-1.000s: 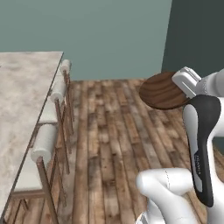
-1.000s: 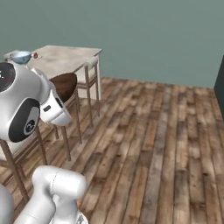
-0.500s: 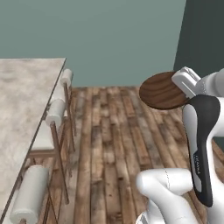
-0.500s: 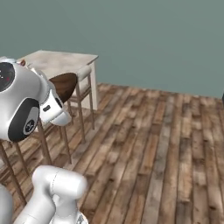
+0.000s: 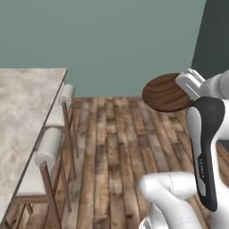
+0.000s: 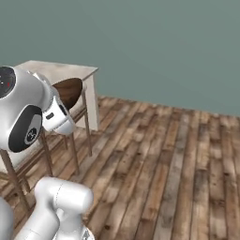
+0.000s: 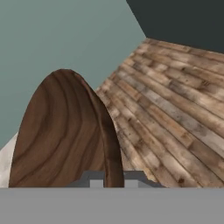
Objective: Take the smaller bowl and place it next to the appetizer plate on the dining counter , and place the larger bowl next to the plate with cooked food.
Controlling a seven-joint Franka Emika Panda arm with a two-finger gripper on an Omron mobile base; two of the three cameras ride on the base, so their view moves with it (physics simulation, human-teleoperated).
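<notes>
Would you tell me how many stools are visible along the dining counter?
2: a far stool and a nearer stool, both beside the dining counter; others may be hidden.

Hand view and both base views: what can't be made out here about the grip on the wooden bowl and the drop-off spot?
- Jaws: in the hand view the smaller bowl covers their contact, so how they stand is unclear.
- Gripper: in the left base view the bowl's rim hides the fingertips.
- Dining counter: cut off by the left edge of the left base view; where the plates sit cannot be told.
- Bowl in the right base view: partly behind the arm.
</notes>
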